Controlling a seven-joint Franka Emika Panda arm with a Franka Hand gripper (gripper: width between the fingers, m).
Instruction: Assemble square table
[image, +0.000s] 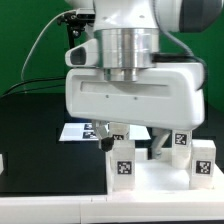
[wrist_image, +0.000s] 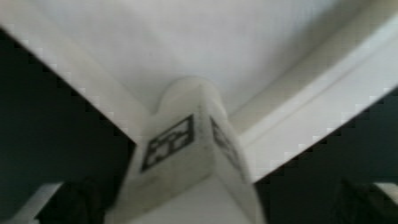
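Observation:
The square table's white panel (image: 155, 198) lies flat at the front, and in the wrist view the panel (wrist_image: 267, 60) fills the upper middle. Four white block legs with black-and-white tags stand on it: one leg (image: 122, 165) at the front, a second leg (image: 180, 142) behind, and two more legs (image: 204, 160) at the exterior view's right. My gripper (image: 128, 135) hangs just above the front leg. In the wrist view this leg (wrist_image: 175, 150) rises between the dark fingers (wrist_image: 71, 205). The gripper (wrist_image: 222, 212) is open, with a gap beside the leg on at least one side.
The marker board (image: 80, 130) lies on the black table behind the panel, at the exterior view's left. The bulky white arm hides the middle of the scene. A green wall and black cables stand at the back.

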